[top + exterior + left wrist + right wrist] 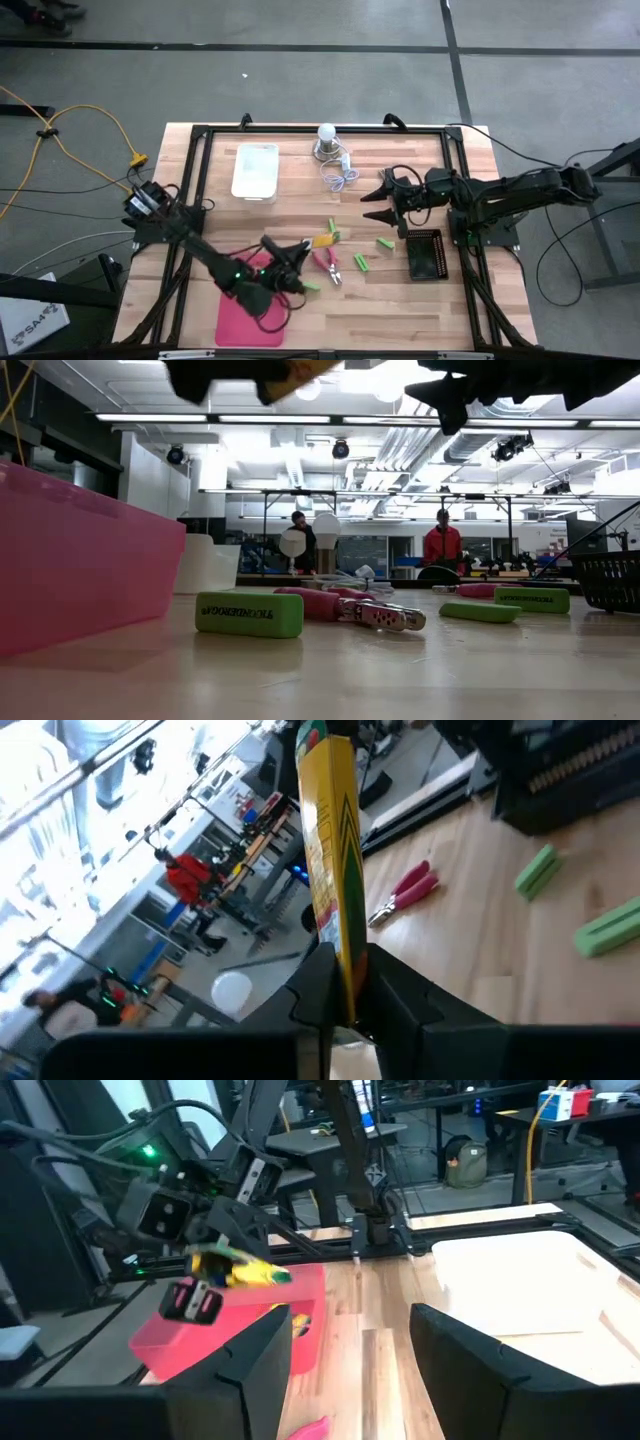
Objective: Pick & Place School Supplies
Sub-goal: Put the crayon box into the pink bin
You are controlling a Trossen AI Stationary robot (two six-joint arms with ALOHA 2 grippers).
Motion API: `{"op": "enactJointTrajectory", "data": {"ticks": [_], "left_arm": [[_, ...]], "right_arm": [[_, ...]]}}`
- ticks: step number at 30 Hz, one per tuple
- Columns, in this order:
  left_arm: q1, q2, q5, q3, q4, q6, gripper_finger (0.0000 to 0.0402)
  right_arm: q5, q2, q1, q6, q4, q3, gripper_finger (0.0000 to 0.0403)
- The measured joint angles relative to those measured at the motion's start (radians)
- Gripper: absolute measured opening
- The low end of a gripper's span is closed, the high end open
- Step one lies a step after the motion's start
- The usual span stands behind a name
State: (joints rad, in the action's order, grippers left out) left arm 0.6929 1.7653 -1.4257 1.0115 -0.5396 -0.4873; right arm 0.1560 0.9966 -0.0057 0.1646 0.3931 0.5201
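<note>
My left gripper (303,250) hangs above the table near its near edge, by the pink bin (250,300), and is shut on an orange-yellow oblong piece (330,850). That piece also shows from across the table in the right wrist view (245,1272). Pink-handled pliers (326,262) lie flat on the wood, and a second pair (405,890) shows farther off. Several green sticks (362,263) (385,243) (250,613) lie scattered around them. My right gripper (383,201) is open and empty, high over the table's far right part. My left gripper pinches the orange-yellow piece at one end (347,982) between its two fingers (400,1005). The rest of the piece sticks out forward past the fingertips. It is lifted clear of the table, at the top of the low view (300,368).
A white bin (255,170) stands at the far left, and a black basket (425,253) at the right. The white bulb (327,135) with its coiled cord (338,178) sits at the far edge. People stand in the room beyond (443,543).
</note>
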Motion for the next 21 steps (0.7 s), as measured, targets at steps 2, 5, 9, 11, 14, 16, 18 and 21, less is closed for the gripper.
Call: {"op": "enactJointTrajectory", "data": {"ticks": [2, 5, 9, 11, 14, 16, 18, 21], "left_arm": [[0.035, 0.0, -0.034, 0.0, 0.0, 0.057, 0.0043], [0.092, 0.0, -0.106, 0.0, 0.0, 0.121, 0.0044], [0.173, 0.0, -0.142, 0.0, -0.038, 0.166, 0.0045], [0.208, -0.001, -0.147, 0.0, -0.076, 0.199, 0.0045], [0.25, -0.001, -0.151, 0.001, -0.075, 0.277, 0.0045], [0.276, -0.001, -0.151, 0.001, -0.072, 0.336, 0.0045], [0.301, -0.001, -0.151, 0.001, -0.069, 0.396, 0.0046], [0.343, -0.001, -0.151, 0.001, -0.068, 0.471, 0.0046]], "right_arm": [[0.0, 0.0, 0.012, 0.0, 0.0, 0.0, 0.0194], [0.0, 0.0, 0.03, 0.0, 0.0, 0.0, 0.0194], [0.0, 0.0, 0.052, 0.0, -0.001, 0.0, 0.0194], [0.0, 0.0, 0.063, 0.0, -0.001, 0.0, 0.0194], [0.0, 0.0, 0.079, 0.0, -0.001, 0.0, 0.0194], [0.0, 0.0, 0.089, 0.0, -0.001, 0.0, 0.0194], [0.0, 0.0, 0.1, 0.0, -0.001, 0.0, 0.0194], [0.0, 0.0, 0.117, 0.0, -0.001, 0.0, 0.0194]]}}
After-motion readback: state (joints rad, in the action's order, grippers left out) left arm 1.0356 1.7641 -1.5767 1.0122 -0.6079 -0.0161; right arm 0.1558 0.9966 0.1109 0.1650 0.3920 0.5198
